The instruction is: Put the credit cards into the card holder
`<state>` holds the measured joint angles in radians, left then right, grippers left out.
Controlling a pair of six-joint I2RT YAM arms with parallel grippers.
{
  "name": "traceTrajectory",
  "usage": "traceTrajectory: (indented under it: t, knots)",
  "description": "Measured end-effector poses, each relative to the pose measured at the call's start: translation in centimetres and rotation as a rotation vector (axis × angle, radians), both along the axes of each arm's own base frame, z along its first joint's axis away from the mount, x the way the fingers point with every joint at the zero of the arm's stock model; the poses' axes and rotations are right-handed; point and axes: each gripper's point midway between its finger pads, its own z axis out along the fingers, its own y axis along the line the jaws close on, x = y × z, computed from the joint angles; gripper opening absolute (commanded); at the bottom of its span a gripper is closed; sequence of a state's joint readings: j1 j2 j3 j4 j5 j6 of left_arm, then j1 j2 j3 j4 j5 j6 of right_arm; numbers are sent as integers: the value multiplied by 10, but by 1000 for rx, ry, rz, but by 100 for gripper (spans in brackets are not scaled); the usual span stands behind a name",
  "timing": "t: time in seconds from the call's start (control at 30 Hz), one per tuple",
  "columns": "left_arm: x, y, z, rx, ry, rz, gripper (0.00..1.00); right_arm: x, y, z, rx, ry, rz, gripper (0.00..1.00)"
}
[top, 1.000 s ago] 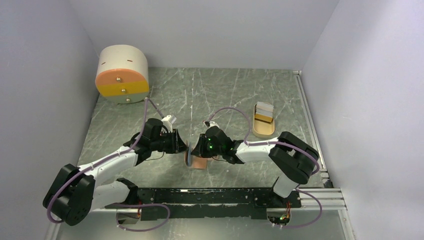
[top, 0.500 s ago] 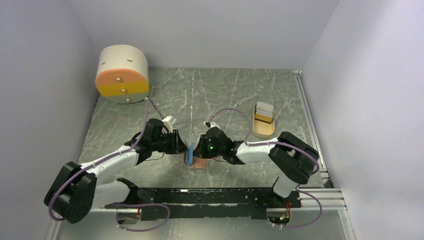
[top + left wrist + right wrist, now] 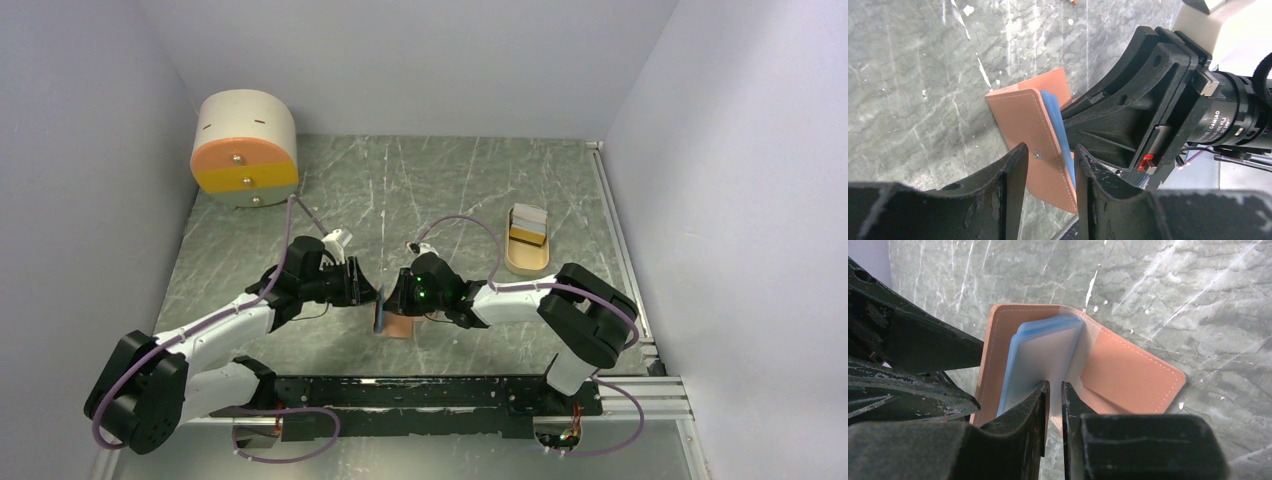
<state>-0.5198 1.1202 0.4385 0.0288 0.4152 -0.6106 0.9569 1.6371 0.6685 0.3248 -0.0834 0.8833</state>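
Observation:
The brown leather card holder [image 3: 400, 326] lies open at the table's front middle, one flap standing up. A blue credit card [image 3: 379, 314] stands on edge against that flap. My left gripper [image 3: 368, 294] is open: in the left wrist view its jaws [image 3: 1050, 150] straddle the raised flap [image 3: 1023, 120] and the card's blue edge [image 3: 1054, 107] with a gap on both sides. My right gripper [image 3: 393, 300] faces it from the right. In the right wrist view its jaws [image 3: 1054, 385] are nearly shut in front of the pale card [image 3: 1040, 350], with the holder's flat half [image 3: 1138, 380] to the right.
A round cream and orange drawer box [image 3: 245, 148] stands at the back left. A beige oval tray [image 3: 527, 262] with small flat items sits at the right. Grey walls close in three sides, and a black rail [image 3: 440, 392] runs along the near edge.
The left gripper's jaws have spread apart from the holder's flap and the card, and the left arm has eased slightly upward. The right gripper has stayed in place.

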Motion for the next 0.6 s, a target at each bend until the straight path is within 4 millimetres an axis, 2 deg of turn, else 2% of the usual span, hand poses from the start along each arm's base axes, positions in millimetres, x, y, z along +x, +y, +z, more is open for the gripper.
traceTrajectory:
  t: [0.27, 0.6]
  knots:
    - [0, -3, -1, -12, 8, -10, 42, 3, 5, 7, 17, -9, 3, 18]
    - [-1, -2, -7, 0, 25, -11, 29, 3, 7, 2, 7, 0, 7, 18]
